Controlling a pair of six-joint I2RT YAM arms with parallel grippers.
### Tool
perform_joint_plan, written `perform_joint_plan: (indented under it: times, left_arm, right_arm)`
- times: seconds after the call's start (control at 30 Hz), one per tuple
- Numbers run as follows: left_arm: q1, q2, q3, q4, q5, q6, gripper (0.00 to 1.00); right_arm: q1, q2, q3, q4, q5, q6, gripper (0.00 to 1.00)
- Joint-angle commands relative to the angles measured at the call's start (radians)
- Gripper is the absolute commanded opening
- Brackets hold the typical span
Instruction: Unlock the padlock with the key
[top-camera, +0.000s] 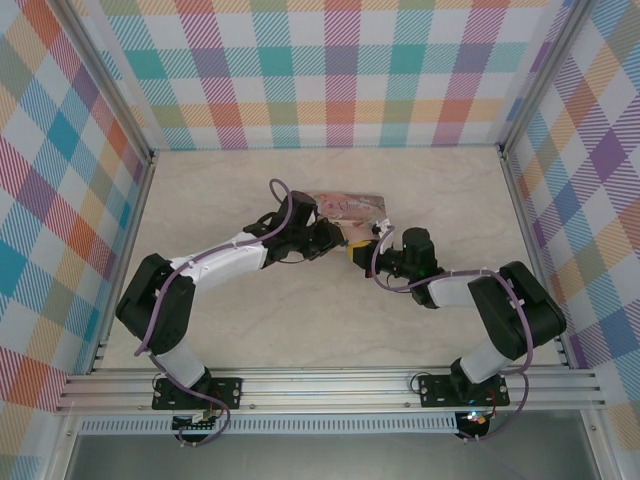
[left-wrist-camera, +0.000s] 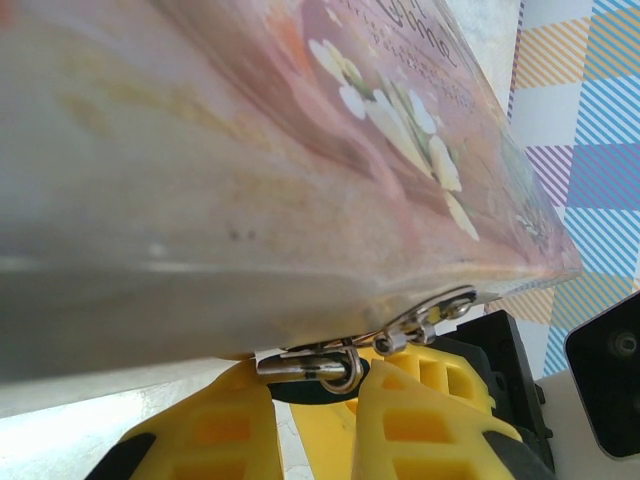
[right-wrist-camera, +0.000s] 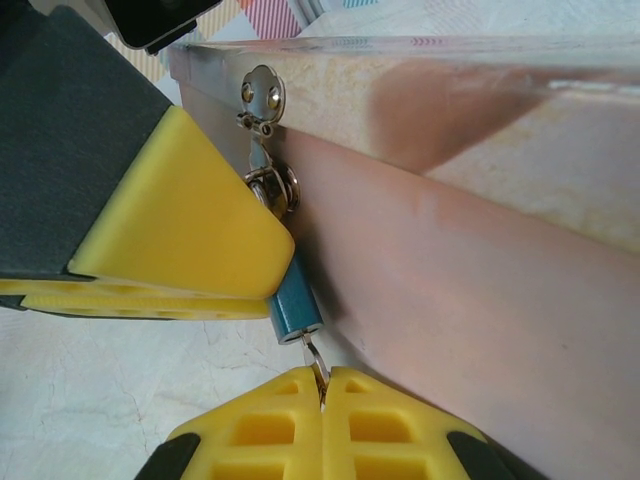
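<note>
The teal padlock (right-wrist-camera: 293, 300) hangs by its thin silvery shackle (left-wrist-camera: 345, 368) from the hasp (right-wrist-camera: 262, 95) on the side of the pink illustrated tin (right-wrist-camera: 480, 250). My left gripper (left-wrist-camera: 315, 400) is shut on the padlock, and one of its yellow fingers (right-wrist-camera: 180, 220) covers most of the body. The small key (right-wrist-camera: 318, 372) sticks into the padlock's lower end. My right gripper (right-wrist-camera: 322, 395) is shut on the key's head, its fingertips pressed together. From above, both grippers (top-camera: 335, 238) (top-camera: 362, 245) meet at the near edge of the tin (top-camera: 350, 205).
The tin lies mid-table on the marble top (top-camera: 250, 310), with open surface to the left, right and front. Metal rails and plaid walls (top-camera: 340, 70) close in the workspace. The right arm's black wrist (left-wrist-camera: 610, 380) sits close beside my left fingers.
</note>
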Motion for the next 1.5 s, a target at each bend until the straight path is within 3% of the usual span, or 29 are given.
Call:
perform_joint_plan:
  times: [0.0,0.5,0.87,1.07,1.33,1.47]
  left_arm:
    - [-0.024,0.017,-0.010,0.024,0.087,0.005,0.11]
    - [-0.018,0.033,-0.032,0.036,0.054,0.001,0.35]
    - [0.021,-0.152,-0.080,-0.064,-0.043,0.059,0.65]
    - [0.030,-0.223,-0.157,-0.045,-0.057,0.026,0.67]
    - [0.030,-0.235,-0.324,0.159,-0.048,-0.138,0.61]
    - [0.030,-0.222,-0.367,0.238,-0.049,-0.188,0.58]
  right_arm:
    - [0.017,0.007,-0.011,0.135,0.005,0.029,0.01]
    - [0.034,0.152,-0.109,0.240,0.104,0.143,0.00]
    - [0.086,0.151,-0.106,0.181,0.112,0.231,0.00]
    - [0.127,0.152,-0.093,0.128,0.107,0.294,0.00]
    - [0.160,0.046,-0.033,-0.068,0.146,0.324,0.00]
    - [0.174,0.053,-0.018,-0.080,0.156,0.353,0.00]
